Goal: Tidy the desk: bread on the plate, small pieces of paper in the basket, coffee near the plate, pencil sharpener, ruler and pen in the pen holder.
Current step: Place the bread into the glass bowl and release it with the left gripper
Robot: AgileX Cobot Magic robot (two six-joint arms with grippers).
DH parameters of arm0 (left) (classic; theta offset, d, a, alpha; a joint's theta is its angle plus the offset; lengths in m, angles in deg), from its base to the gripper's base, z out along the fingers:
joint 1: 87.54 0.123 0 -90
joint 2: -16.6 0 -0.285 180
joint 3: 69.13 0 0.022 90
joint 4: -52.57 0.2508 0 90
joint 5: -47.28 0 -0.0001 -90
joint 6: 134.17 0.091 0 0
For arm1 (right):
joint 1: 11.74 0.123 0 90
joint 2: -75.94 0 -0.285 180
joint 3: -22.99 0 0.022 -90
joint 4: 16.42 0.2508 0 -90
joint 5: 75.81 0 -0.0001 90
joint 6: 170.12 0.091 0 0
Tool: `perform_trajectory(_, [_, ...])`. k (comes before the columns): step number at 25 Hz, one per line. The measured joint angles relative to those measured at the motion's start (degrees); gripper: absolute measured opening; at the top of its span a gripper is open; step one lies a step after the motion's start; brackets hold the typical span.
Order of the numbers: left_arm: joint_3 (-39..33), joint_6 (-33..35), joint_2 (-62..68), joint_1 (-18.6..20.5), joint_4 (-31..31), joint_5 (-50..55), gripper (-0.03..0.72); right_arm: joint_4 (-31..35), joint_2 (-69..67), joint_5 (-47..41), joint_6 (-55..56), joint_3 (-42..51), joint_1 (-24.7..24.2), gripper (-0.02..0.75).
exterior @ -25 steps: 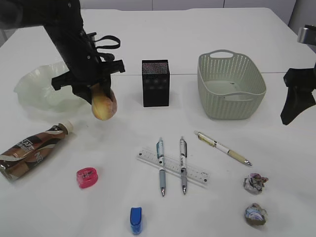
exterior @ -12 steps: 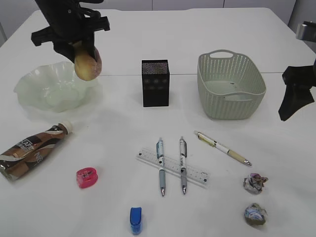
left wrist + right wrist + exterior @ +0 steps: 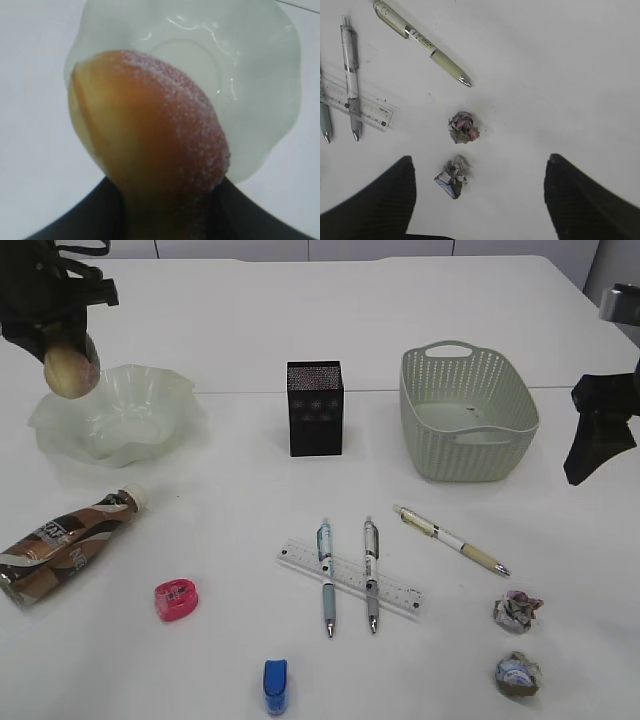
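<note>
I am holding the bread [image 3: 72,371] in my left gripper [image 3: 55,340], hanging above the near-left rim of the plate [image 3: 150,390]. It looks light and squashy, so I am judging a gentle grip across its middle best. My right gripper [image 3: 480,200] is hovering wide open over the paper balls [image 3: 463,127].

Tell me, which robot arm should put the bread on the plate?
The left. Its left gripper already holds the bread over the plate. The right gripper is open and empty, far away above the paper balls.
</note>
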Motion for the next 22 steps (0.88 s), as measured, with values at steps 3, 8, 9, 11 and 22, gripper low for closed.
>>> perform_trajectory(3, [0.0,1.31,1.76,1.15,0.55,-1.19,0.286,0.0,0.0,0.09,0.0,0.0,0.0,0.585])
perform_trajectory(8, [0.0,2.77,4.04,1.28,3.57,-8.15,0.286,0.0,0.0,0.09,0.0,0.0,0.0,0.585])
perform_trajectory(9, [0.0,2.77,4.4,1.28,4.34,-9.95,0.286,0.0,0.0,0.09,0.0,0.0,0.0,0.585])
perform_trajectory(11, [0.0,2.87,5.08,1.28,4.79,-13.53,0.286,0.0,0.0,-0.01,0.0,0.0,0.0,0.585])
perform_trajectory(22, [0.0,5.81,8.87,1.28,4.5,-18.37,0.307,0.0,0.0,-0.47,0.34,0.0,0.0,0.585])
